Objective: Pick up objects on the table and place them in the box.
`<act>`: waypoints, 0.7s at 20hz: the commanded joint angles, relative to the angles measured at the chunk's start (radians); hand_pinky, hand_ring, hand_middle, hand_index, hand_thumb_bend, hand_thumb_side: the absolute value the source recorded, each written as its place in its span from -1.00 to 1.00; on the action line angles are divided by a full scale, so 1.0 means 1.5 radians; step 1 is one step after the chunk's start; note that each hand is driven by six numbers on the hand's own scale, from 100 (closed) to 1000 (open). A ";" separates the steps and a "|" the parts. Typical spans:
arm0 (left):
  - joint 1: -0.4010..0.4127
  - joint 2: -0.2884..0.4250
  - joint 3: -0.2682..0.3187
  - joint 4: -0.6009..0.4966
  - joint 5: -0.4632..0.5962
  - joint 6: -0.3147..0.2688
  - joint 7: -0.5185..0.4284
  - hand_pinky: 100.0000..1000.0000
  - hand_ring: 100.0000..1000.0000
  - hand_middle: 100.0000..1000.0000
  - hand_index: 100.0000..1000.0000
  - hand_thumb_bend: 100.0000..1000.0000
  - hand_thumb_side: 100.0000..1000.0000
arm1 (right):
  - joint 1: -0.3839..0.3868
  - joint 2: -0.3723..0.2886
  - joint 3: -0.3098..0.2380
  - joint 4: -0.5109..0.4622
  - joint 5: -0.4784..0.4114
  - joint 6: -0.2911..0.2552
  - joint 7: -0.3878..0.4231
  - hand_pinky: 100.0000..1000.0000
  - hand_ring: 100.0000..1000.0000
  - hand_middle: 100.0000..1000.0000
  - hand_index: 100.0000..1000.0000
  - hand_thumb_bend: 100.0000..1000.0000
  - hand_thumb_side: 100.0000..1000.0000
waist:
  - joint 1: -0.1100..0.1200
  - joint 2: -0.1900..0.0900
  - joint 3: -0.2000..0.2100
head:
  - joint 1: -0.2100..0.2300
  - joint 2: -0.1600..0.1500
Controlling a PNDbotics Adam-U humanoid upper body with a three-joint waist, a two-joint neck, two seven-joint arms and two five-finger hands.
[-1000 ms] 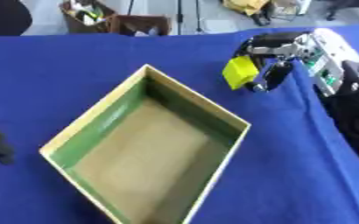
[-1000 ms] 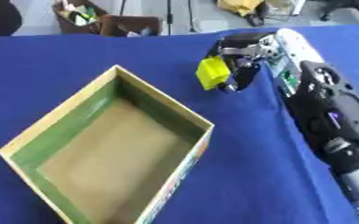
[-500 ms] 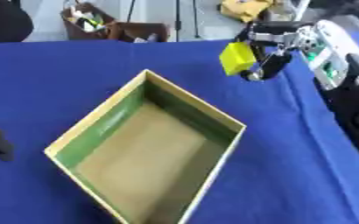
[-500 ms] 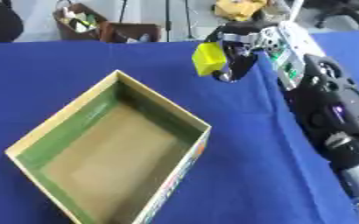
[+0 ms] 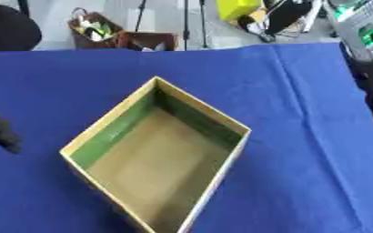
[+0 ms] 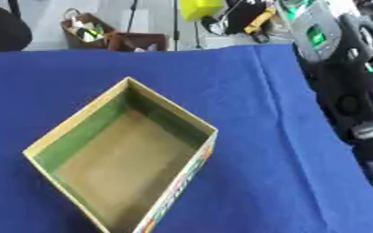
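Since half a second ago the right hand point(image 6: 249, 16) has lifted the yellow block point(image 6: 199, 7) to the top edge; its fingers are hidden, so grip cannot be told. Box point(image 5: 159, 154) lies below-left, empty. Release from there risks missing it.

Two head-camera eyes side by side, looking steeply down from close, sharing the blue bench point(image 5: 301, 136) and open box point(image 6: 102, 136)

A lab or studio: blue-draped table point(image 5: 301, 136), tripod legs point(image 5: 191, 22) and cables behind.
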 commanded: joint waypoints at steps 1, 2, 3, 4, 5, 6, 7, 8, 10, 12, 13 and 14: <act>-0.005 0.016 0.007 -0.012 0.010 0.001 0.002 -0.30 -0.09 0.02 0.38 -1.00 0.50 | -0.007 0.017 0.020 -0.076 -0.007 0.019 0.006 -0.24 -0.42 -1.00 -0.97 -1.00 -0.98 | 0.000 -0.022 0.003 | -0.003 0.008; -0.005 0.016 0.008 -0.012 0.012 0.001 0.003 -0.29 -0.09 0.02 0.38 -1.00 0.50 | -0.005 0.027 0.026 -0.091 -0.005 0.022 0.009 -0.24 -0.42 -1.00 -0.97 -1.00 -0.98 | -0.001 -0.024 0.004 | -0.005 0.009; -0.006 0.016 0.009 -0.012 0.013 0.001 0.005 -0.29 -0.09 0.02 0.38 -1.00 0.49 | -0.002 0.042 0.032 -0.105 -0.003 0.023 0.013 -0.24 -0.42 -1.00 -0.97 -1.00 -0.97 | -0.001 -0.026 0.006 | -0.007 0.010; -0.007 0.016 0.011 -0.012 0.015 0.002 0.008 -0.29 -0.09 0.02 0.38 -1.00 0.49 | 0.002 0.055 0.038 -0.119 0.002 0.023 0.016 -0.24 -0.43 -1.00 -0.97 -1.00 -0.91 | -0.002 -0.027 0.007 | -0.009 0.011; -0.008 0.016 0.013 -0.012 0.016 0.002 0.012 -0.29 -0.09 0.02 0.37 -1.00 0.48 | 0.008 0.069 0.043 -0.133 0.009 0.023 0.019 -0.26 -0.46 -1.00 -0.96 -1.00 -0.97 | -0.002 -0.028 0.009 | -0.011 0.012; -0.009 0.016 0.015 -0.012 0.017 0.001 0.017 -0.29 -0.09 0.02 0.37 -1.00 0.48 | 0.015 0.083 0.048 -0.146 0.018 0.023 0.021 -0.27 -0.47 -1.00 -0.96 -1.00 -0.97 | -0.003 -0.029 0.010 | -0.012 0.013; -0.009 0.017 0.019 -0.012 0.018 0.001 0.023 -0.29 -0.09 0.02 0.37 -1.00 0.48 | 0.024 0.099 0.052 -0.158 0.029 0.023 0.023 -0.29 -0.49 -1.00 -0.96 -1.00 -0.97 | -0.003 -0.031 0.011 | -0.013 0.015; -0.009 0.018 0.022 -0.012 0.019 0.001 0.031 -0.29 -0.10 0.02 0.37 -1.00 0.47 | 0.032 0.113 0.055 -0.168 0.038 0.022 0.026 -0.30 -0.50 -1.00 -0.96 -1.00 -0.97 | -0.004 -0.032 0.012 | -0.014 0.016; -0.010 0.018 0.030 -0.012 0.022 0.001 0.056 -0.30 -0.10 0.02 0.37 -1.00 0.46 | 0.053 0.145 0.058 -0.190 0.054 0.019 0.030 -0.38 -0.52 -1.00 -0.96 -1.00 -0.97 | -0.006 -0.033 0.013 | -0.013 0.016; -0.010 0.019 0.037 -0.012 0.022 0.002 0.078 -0.30 -0.10 0.02 0.37 -1.00 0.45 | 0.074 0.172 0.063 -0.212 0.075 0.016 0.030 -0.39 -0.53 -1.00 -0.96 -1.00 -0.96 | -0.007 -0.034 0.014 | -0.010 0.017; -0.011 0.020 0.038 -0.012 0.020 0.002 0.085 -0.30 -0.10 0.02 0.37 -1.00 0.45 | 0.080 0.179 0.065 -0.219 0.085 0.016 0.030 -0.39 -0.53 -1.00 -0.96 -1.00 -0.96 | -0.007 -0.034 0.014 | -0.010 0.017; -0.011 0.020 0.038 -0.012 0.018 0.002 0.089 -0.30 -0.10 0.02 0.37 -1.00 0.45 | 0.084 0.183 0.066 -0.224 0.092 0.015 0.030 -0.39 -0.53 -1.00 -0.96 -1.00 -0.96 | -0.007 -0.034 0.014 | -0.009 0.017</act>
